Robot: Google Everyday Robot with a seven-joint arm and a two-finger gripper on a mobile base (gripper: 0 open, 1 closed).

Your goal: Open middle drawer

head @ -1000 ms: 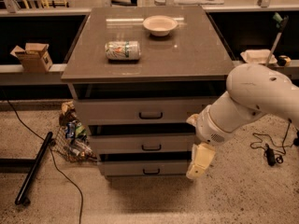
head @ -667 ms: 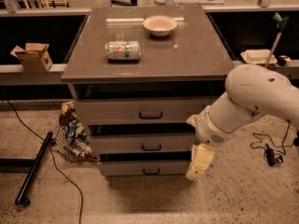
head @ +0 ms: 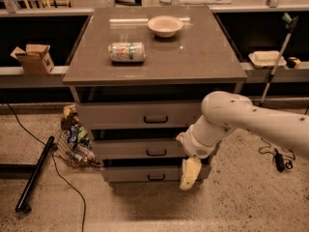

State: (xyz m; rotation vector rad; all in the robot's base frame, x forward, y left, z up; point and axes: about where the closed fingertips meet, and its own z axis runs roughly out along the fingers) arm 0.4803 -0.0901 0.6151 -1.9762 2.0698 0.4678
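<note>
The grey cabinet has three drawers. The middle drawer (head: pixel 140 149) is a wide flat front with a small dark loop handle (head: pixel 156 152) at its centre, and it sits closed, level with the others. My gripper (head: pixel 189 173) hangs from the white arm (head: pixel 231 117) that comes in from the right. It is low, in front of the right end of the bottom drawer (head: pixel 145 174), to the right of and below the middle drawer's handle. It touches no handle.
On the cabinet top (head: pixel 193 57) lie a can (head: pixel 126 51) on its side and a white bowl (head: pixel 165 25). A wire basket of trash (head: pixel 72 139) stands left of the cabinet. A black bar (head: pixel 34 173) and a cable lie on the floor at left.
</note>
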